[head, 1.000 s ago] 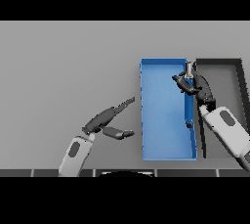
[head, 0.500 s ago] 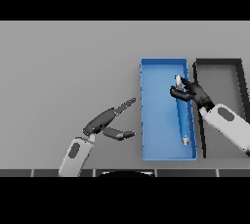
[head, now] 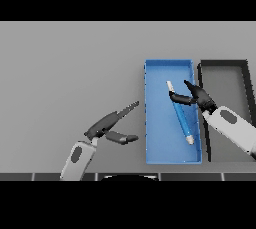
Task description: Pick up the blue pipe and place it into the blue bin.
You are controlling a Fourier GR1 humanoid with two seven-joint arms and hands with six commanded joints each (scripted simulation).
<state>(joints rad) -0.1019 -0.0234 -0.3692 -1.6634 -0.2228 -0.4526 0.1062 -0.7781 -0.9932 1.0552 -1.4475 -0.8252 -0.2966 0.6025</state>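
Pipe [head: 181, 114] first: a slim, straight blue tube with a pale tip at each end, lying at a slant inside the blue bin [head: 156, 123], right of the frame's centre. Its upper end points toward the upper left of the bin and its lower end sits near the bin's right wall. Its surface looks smooth and a little glossy.

The bin is a long rectangular tray with low, thin walls and a flat floor of the same saturated blue, its long side running up and down the frame.

The right hand [head: 197, 94] reaches in from the lower right edge on a white and grey forearm. Its dark fingers are spread and nearly straight, one of them and the thumb lying close by the pipe's upper part without curling round it; whether they touch it cannot be told. The hand crosses the bin's right wall and hides part of it.

Just right of the bin, almost touching it, stands a black bin [head: 224, 77] of the same rectangular shape, with a grey floor.

The left hand [head: 107, 124] rests low in the frame, left of the blue bin, fingers straight and thumb apart, over the smooth matte grey table [head: 65, 73].
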